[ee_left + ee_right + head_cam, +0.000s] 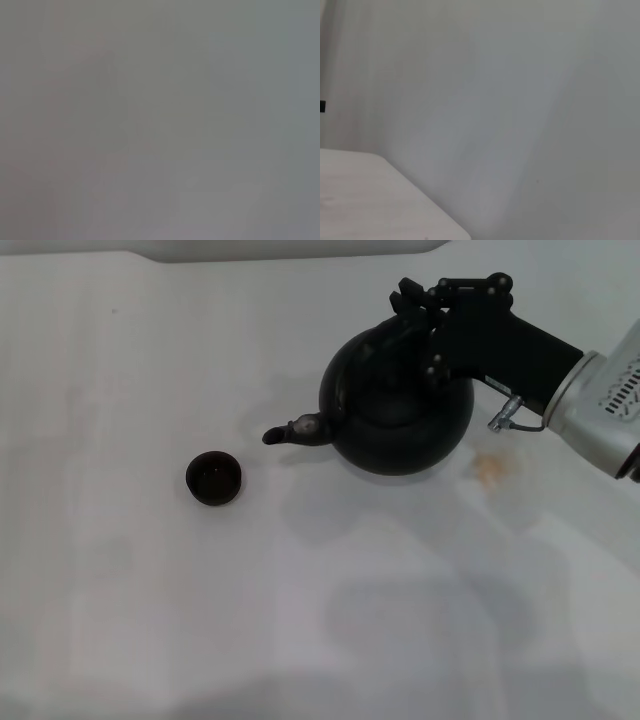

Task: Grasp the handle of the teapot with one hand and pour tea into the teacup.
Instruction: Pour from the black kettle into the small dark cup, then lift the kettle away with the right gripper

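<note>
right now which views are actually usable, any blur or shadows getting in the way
Head view: sharp enough, teapot, teacup and right gripper clear, with soft grey shadows low on the table. Left wrist view: a featureless grey blur, nothing identifiable. Right wrist view: only pale surfaces, no teapot visible.

right gripper [425,315] over teapot [398,410]; pot body directly beneath blocks descent. teacup [214,478] well apart off spout side. bare table [330,620] between, passable.

The right pincer [425,315] hides the handle; left pincer unseen.
</note>
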